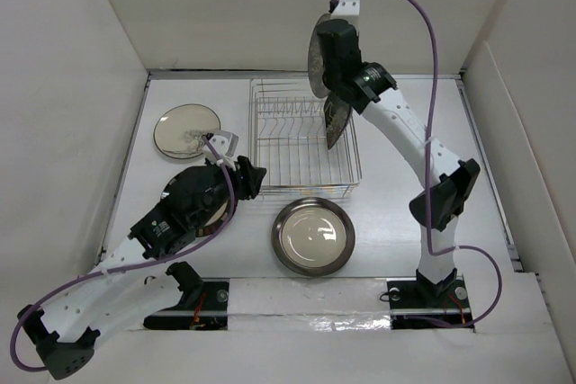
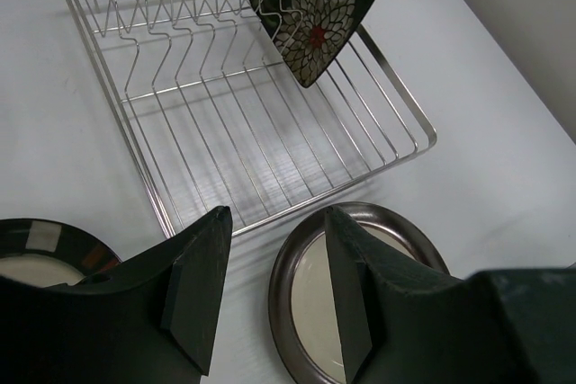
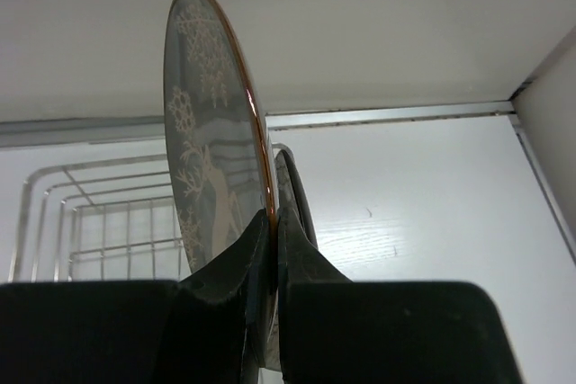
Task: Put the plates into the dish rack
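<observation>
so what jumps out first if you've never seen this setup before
The grey deer plate catches the eye first, pinched edge-on in the shut jaws of the right arm and held up over the far right corner of the dish rack. Next come the dark floral plate, standing tilted in the rack's right side, and the brown-rimmed plate, lying flat just in front of the rack.

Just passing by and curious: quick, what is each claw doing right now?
Left gripper: open, holding nothing.
Right gripper: shut on the grey deer plate.
</observation>
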